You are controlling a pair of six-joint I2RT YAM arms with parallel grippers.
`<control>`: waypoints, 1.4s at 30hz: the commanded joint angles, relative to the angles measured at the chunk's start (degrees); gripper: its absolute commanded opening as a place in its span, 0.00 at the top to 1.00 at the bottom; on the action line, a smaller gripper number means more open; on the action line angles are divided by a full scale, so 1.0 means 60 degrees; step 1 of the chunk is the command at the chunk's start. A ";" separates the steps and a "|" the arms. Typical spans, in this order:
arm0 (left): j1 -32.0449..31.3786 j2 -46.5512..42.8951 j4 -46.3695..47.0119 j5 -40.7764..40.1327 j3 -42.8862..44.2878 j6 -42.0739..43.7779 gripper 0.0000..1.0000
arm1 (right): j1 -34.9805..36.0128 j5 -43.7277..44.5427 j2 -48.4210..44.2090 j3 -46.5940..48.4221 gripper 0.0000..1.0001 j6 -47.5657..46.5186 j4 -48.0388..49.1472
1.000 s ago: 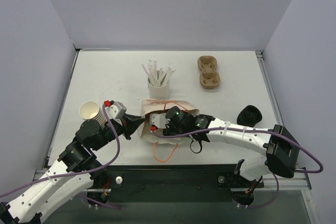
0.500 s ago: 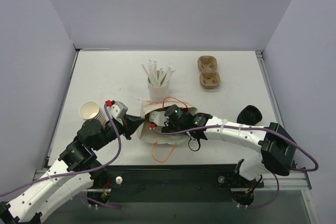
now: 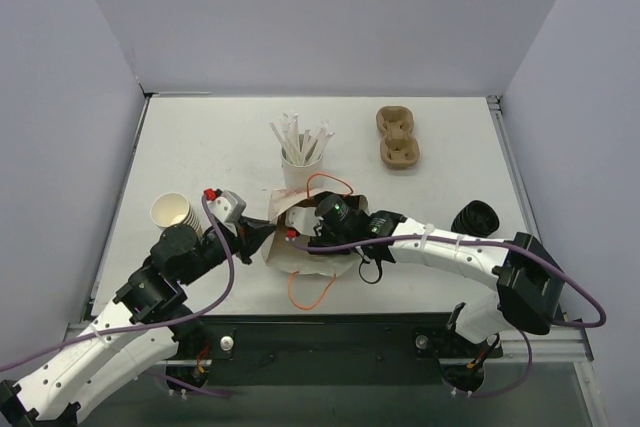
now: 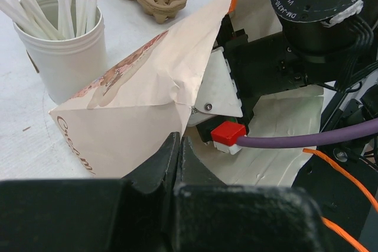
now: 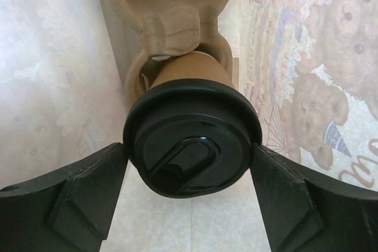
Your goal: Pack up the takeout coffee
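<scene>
Coffee [image 5: 189,72] sits inside the bag [image 4: 136,98], nearly packed, I reckon. Left gripper [image 4: 177,151] pinches the bag's edge. Right gripper [image 5: 190,157] straddles the lid [image 5: 189,140]; clamped or clear, I can't tell.

stirrer cup [image 3: 302,171], pulp carrier [image 3: 398,137]

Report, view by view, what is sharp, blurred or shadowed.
Top external: even light, soft shadows, sharp. Left wrist: the left gripper fills the bottom as a dark blur; paper bag and straw cup crisp. Right wrist: takeout coffee sharp, faint sheen on its lid; fingers dark.
</scene>
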 commanded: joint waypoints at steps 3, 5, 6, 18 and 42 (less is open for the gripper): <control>0.0026 0.0140 0.0104 -0.0275 0.0476 -0.0009 1.00 | -0.0141 0.0127 -0.0199 0.0518 0.12 0.0150 -0.0442; 0.0040 0.0185 0.0060 -0.0349 0.0550 -0.0068 1.00 | -0.0156 0.0259 -0.0316 0.0620 0.12 0.0164 -0.0442; 0.0026 0.0214 0.0002 -0.0378 0.0593 -0.0112 1.00 | -0.0156 0.0288 -0.0360 0.0650 0.12 0.0179 -0.0442; 0.0026 0.0711 -0.1300 -0.0584 0.1516 -0.0390 1.00 | -0.0156 0.0552 -0.0536 0.1104 0.17 0.0735 -0.0793; 0.0026 0.1386 -0.2299 -0.0159 0.2498 -0.0727 1.00 | -0.0170 0.0522 -0.0741 0.1660 0.16 0.1937 -0.1277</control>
